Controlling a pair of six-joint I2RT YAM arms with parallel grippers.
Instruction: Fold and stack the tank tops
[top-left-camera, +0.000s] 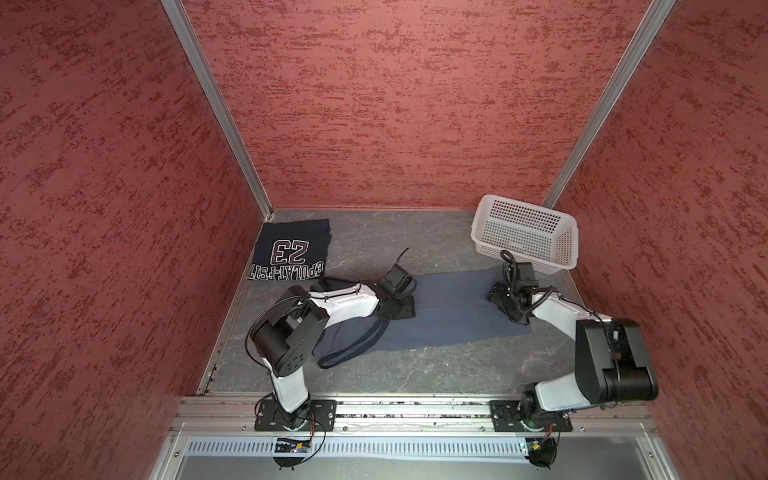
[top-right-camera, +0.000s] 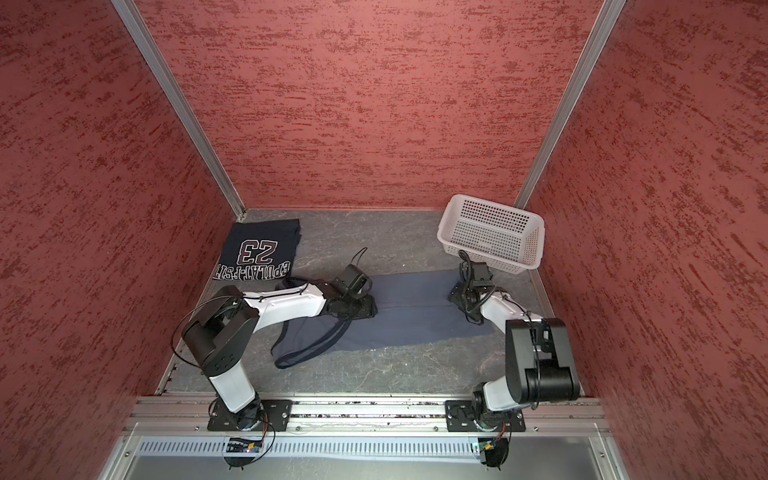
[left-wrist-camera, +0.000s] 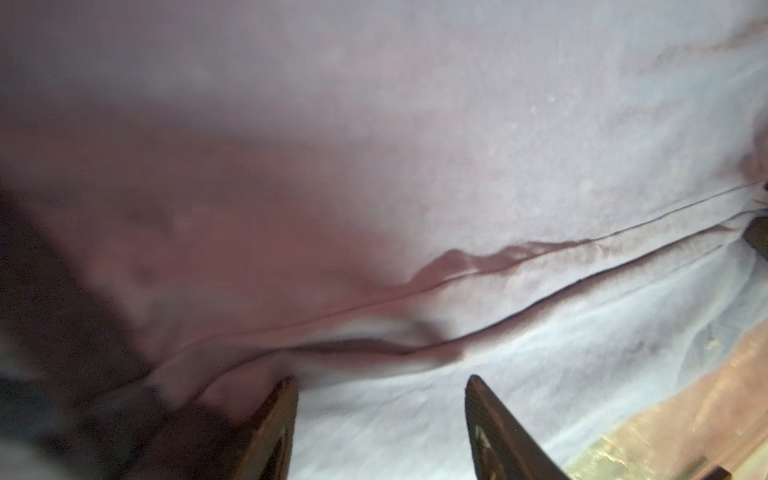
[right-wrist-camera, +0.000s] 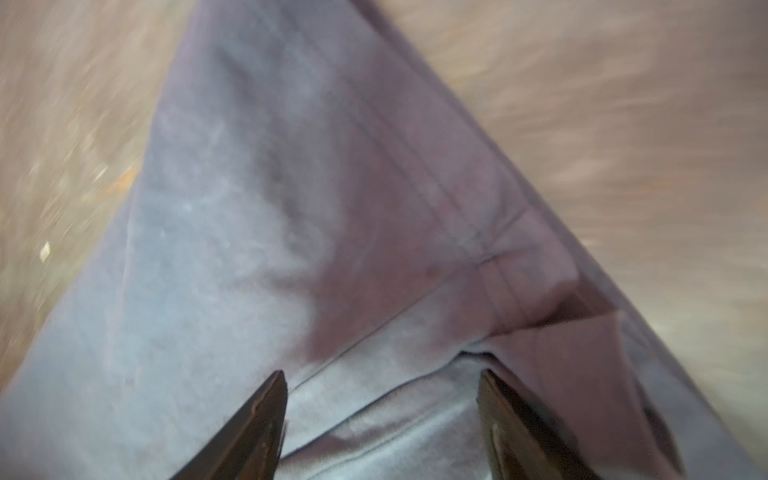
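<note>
The blue-grey tank top lies stretched across the middle of the worktop. The navy tank top sits folded in the far left corner. The left claw and right claw hang low over the blue-grey cloth, jaws apart, gripping nothing. We judge both should pinch matching edges and lift evenly. Its print is hidden, the left arm covers part of the straps, and both wrist views are blurred.

Lab test cell: red walls, aluminium framing.
</note>
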